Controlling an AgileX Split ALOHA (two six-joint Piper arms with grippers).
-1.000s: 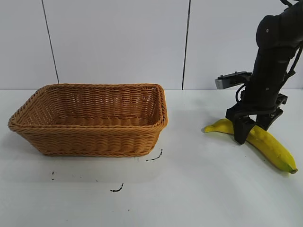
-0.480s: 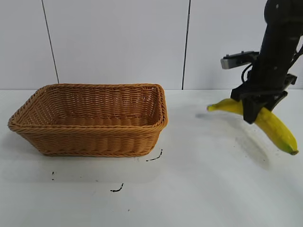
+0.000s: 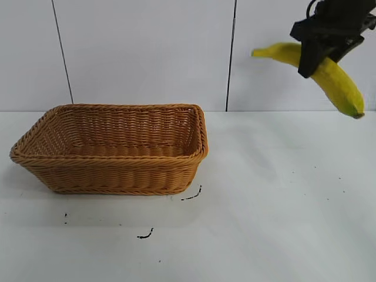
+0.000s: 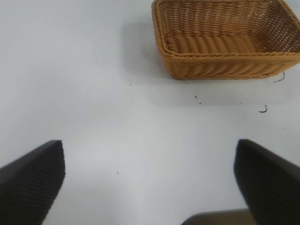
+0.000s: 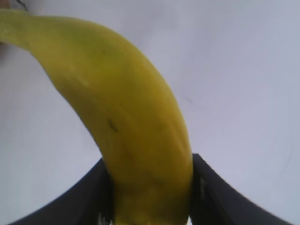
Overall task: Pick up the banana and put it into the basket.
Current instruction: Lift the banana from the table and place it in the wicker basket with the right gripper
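My right gripper (image 3: 317,59) is shut on the yellow banana (image 3: 335,79) and holds it high in the air at the upper right, well above the table. The banana slopes down to the right, its dark-tipped end lowest. In the right wrist view the banana (image 5: 126,117) fills the space between the two black fingers (image 5: 211,192). The tan wicker basket (image 3: 111,176) stands empty on the white table at the left, apart from the banana; it also shows in the left wrist view (image 4: 225,65). My left gripper (image 4: 150,180) is open and empty, out of the exterior view.
White table (image 3: 264,223) with a few small black marks (image 3: 145,235) in front of the basket. A white panelled wall stands behind.
My right gripper has lifted the banana from the table at the right straight up, well above basket height. The basket has not moved.
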